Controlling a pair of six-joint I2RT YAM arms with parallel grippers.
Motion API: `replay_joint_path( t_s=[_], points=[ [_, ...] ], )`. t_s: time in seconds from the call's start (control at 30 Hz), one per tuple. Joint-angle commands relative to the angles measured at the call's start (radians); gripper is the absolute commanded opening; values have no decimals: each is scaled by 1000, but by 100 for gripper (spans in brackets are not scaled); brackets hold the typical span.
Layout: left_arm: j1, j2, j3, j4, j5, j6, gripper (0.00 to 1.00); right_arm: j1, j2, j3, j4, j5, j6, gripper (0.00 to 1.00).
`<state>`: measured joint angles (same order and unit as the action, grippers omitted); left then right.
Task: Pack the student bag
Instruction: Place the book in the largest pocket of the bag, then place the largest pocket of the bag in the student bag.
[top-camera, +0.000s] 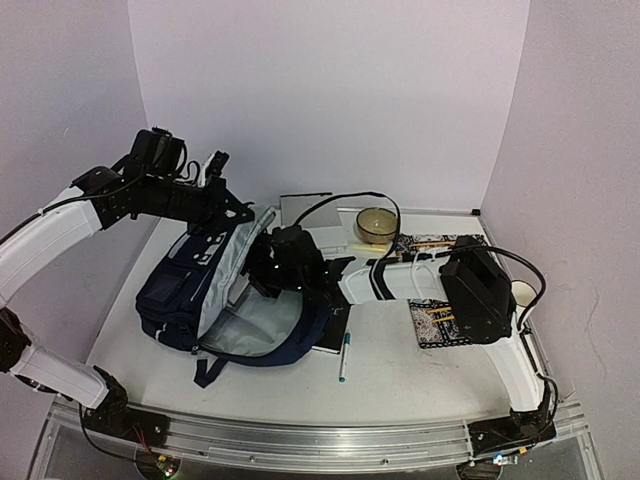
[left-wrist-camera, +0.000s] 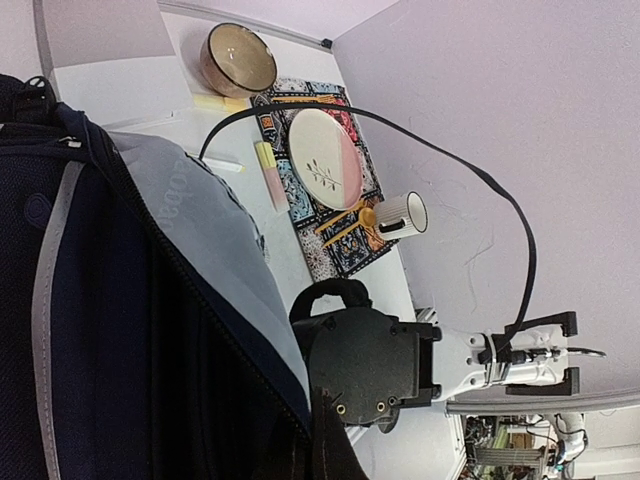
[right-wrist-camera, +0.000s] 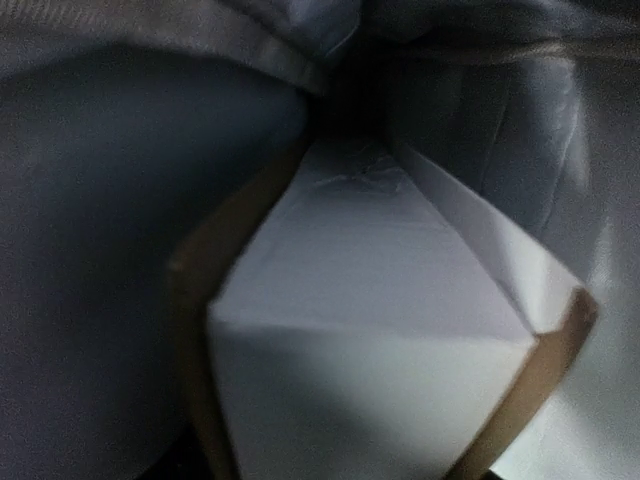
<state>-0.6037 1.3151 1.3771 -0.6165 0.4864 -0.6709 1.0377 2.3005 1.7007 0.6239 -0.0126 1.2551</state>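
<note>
The student bag (top-camera: 175, 290), dark navy with grey stripes, lies on the left of the table with its mouth open and the pale grey lining showing. My left gripper (top-camera: 222, 205) is shut on the bag's far upper rim and holds that edge up; the navy fabric (left-wrist-camera: 100, 330) fills the left of its wrist view. My right gripper (top-camera: 275, 268) reaches into the bag's mouth. Its wrist view shows a white block with brown edges (right-wrist-camera: 370, 330), like a book, deep against the lining. The right fingers are hidden.
A brown bowl (top-camera: 377, 225) stands at the back. A patterned mat lies on the right, with a plate (left-wrist-camera: 325, 158) on it, and a white cup (top-camera: 522, 292) stands near the right edge. A pen (top-camera: 343, 358) and a dark notebook (top-camera: 335, 330) lie beside the bag.
</note>
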Motion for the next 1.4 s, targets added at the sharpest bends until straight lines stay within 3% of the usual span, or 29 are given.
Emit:
replay_joint_path(
  t_s=[0.0,0.43,0.7,0.93,1.2,1.37],
  points=[
    [-2,-69,3,113,-76,52,0,18,-38,43,-51,-18,-82,60],
    [26,-63,26,-11,-287,186,0,28,-165,-9,-230,-94,-202,77],
    [45,-86,33,-119,-421,283,0,29,-292,-63,-366,-27,-333,84],
    [50,-99,5,-183,-470,356,0,4,-429,-211,-412,68,-423,89],
    [50,-64,-46,-250,-481,399,0,-103,-552,-419,-412,59,-432,91],
    [50,-5,-65,-318,-584,403,0,-152,-554,-490,-412,35,-423,91]
  ],
)
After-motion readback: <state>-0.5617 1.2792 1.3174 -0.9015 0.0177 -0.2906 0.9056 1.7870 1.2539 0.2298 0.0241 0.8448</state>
